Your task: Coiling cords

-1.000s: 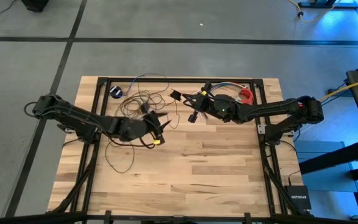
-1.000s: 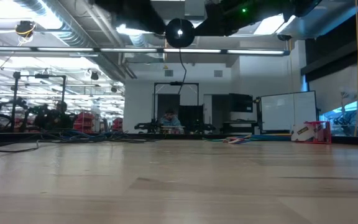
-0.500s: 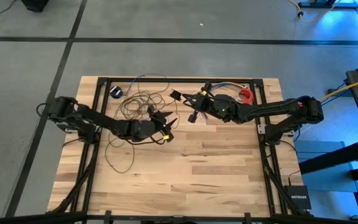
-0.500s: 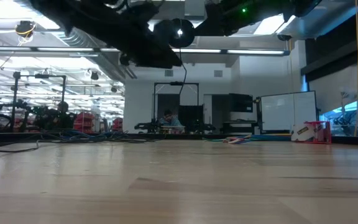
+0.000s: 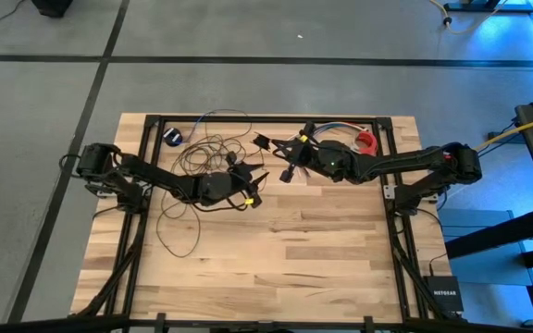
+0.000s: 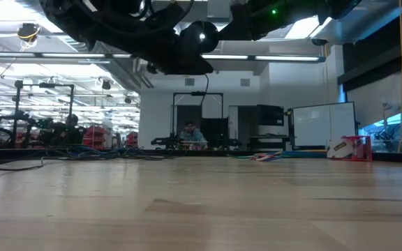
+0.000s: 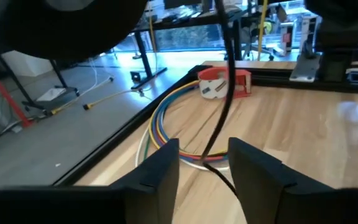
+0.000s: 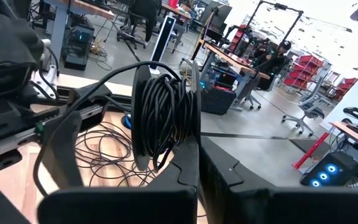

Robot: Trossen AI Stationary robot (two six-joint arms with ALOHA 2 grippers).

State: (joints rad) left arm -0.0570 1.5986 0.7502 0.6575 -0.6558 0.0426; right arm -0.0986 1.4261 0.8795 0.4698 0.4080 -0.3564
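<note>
The thin dark cord [image 5: 206, 153] lies in loose loops on the table's far left part, and its small round puck [image 5: 174, 136] lies near the far left corner. Part of it is wound into a tight coil [image 8: 163, 118] on a spool in my right gripper [image 5: 276, 157], which is held high and whose fingers are closed. In the low view the coil [image 6: 201, 35] shows with a strand [image 6: 204, 77] hanging from it. My left gripper [image 5: 251, 180] is open close beside the right one. That strand [image 7: 221, 93] runs down between its fingers [image 7: 160, 177]; whether it touches them I cannot tell. My right gripper holds the coil's spool at its fingertips. The coil is lifted clear of the table. One strand [image 8: 92, 87] arcs from its top past my left gripper's finger, and another strand hangs down below it.
A short bundle of multicoloured wires [image 5: 336, 129] and a red and white object [image 5: 366, 141] lie at the table's far right part; both also show in the left wrist view, the wires [image 7: 160, 124] and the object [image 7: 225, 84]. A yellow cable [image 5: 502, 134] runs off the table's right side. The near half is bare wood [image 5: 276, 250].
My left gripper has gone toward the table's right and far edges, up to my right gripper and the hanging strand, as its arm stretched out. It has come into the low view beside the coil. My right gripper and the coil have kept still.
</note>
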